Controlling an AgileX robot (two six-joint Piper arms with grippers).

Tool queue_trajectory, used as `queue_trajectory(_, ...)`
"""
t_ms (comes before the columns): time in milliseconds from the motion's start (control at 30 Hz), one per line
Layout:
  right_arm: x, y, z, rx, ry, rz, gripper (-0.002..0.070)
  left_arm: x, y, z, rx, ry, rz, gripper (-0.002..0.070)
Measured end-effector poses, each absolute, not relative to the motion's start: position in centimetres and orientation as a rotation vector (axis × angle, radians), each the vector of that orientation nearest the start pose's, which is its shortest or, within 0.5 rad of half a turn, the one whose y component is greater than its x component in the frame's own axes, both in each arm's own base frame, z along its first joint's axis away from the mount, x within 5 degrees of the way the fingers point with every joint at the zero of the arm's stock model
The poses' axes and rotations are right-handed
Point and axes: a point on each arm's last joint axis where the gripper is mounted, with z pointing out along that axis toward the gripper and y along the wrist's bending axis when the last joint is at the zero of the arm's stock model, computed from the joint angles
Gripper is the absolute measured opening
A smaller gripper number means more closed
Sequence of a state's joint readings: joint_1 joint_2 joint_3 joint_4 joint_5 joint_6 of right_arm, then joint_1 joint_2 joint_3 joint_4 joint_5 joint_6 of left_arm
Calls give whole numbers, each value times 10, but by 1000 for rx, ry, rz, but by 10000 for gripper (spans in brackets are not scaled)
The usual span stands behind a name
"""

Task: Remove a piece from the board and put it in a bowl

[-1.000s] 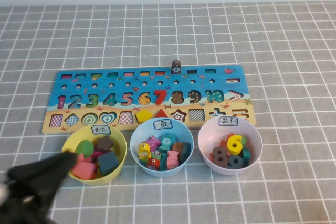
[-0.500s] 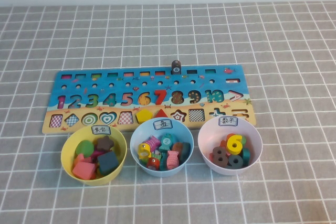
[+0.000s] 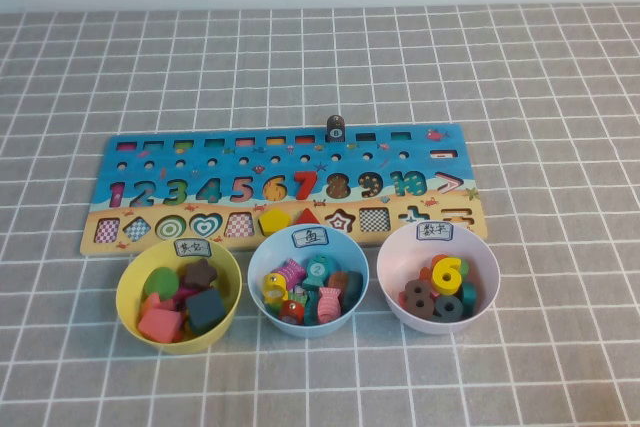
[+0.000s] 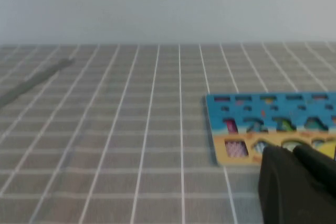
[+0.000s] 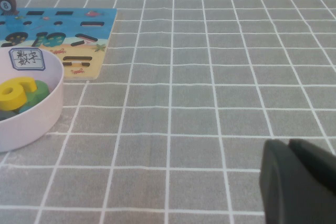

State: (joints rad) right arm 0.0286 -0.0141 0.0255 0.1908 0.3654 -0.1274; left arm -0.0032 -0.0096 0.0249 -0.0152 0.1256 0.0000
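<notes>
The board [image 3: 280, 190] lies flat on the worktop [image 3: 560, 97], a dark peg [image 3: 335, 127] upright at its far edge; no red peg can be made out on it. The light blue bowl [image 3: 262, 265] sits just before it, between yellow and pink bowls. The left gripper [image 4: 294, 153], jaws pressed together, hovers near the board's left end; the right gripper [image 5: 291, 148] hovers over bare worktop, jaws also shut.

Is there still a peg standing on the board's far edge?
Yes: in the high view one dark peg with a white round mark stands upright at the far edge of the blue board.

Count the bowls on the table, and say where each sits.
3, in a row along the board's near edge: yellow bowl toward the robot's left, light blue bowl in the middle, pale pink bowl toward its right. None seems hidden.
</notes>
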Motion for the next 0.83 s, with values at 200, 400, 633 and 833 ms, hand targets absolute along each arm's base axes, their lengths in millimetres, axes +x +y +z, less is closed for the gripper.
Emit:
queue_trajectory(200, 52, 8, 173, -26, 1855, 118, -17, 54, 0, 177, 3, 1810, -2, -3)
queue_trajectory(400, 52, 8, 173, -26, 1855, 118, -17, 53, 0, 172, 15, 1866, 17, -3)
queue_trajectory(633, 52, 8, 173, -26, 1855, 118, -17, 53, 1, 172, 16, 1866, 19, -3)
queue_trajectory(833, 52, 8, 173, -26, 1855, 118, -17, 53, 1, 172, 16, 1866, 19, -3)
